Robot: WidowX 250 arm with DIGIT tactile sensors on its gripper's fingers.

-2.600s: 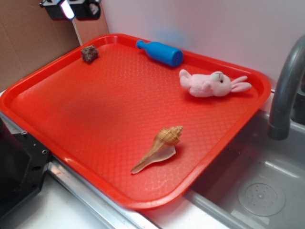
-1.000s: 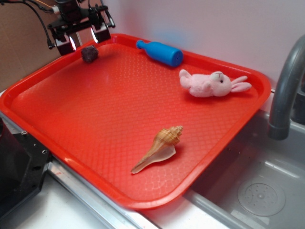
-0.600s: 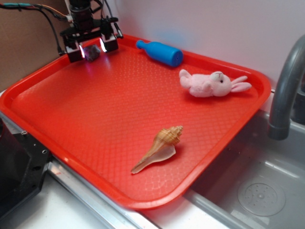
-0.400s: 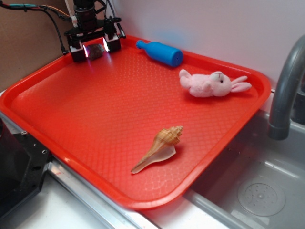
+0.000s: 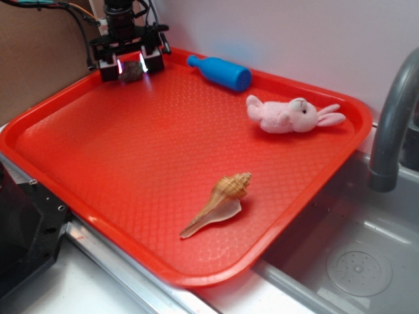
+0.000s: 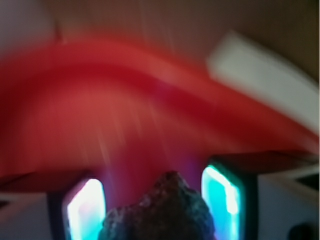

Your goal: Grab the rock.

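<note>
The rock (image 5: 131,72) is a small dark lumpy stone in the far left corner of the red tray (image 5: 163,144). My gripper (image 5: 131,66) is lowered over it, one lit finger on each side, and the jaws are closed on it. In the wrist view the rock (image 6: 160,212) fills the bottom centre between the two glowing pads (image 6: 85,207). No strip of red tray shows between the stone and the right pad. The gripper (image 6: 154,200) is pressed on the stone. That view is blurred by motion.
A blue bottle (image 5: 219,72) lies along the tray's back rim, just right of the gripper. A pink plush bunny (image 5: 291,114) lies at the back right, a tan spiral seashell (image 5: 219,203) near the front. A grey faucet (image 5: 393,118) and sink (image 5: 353,261) are on the right. Brown cardboard (image 5: 39,59) stands behind the tray's left corner.
My gripper has come down from above the tray's far left corner and now straddles the rock. The gap between its fingers has narrowed slightly. The rock has stayed in place.
</note>
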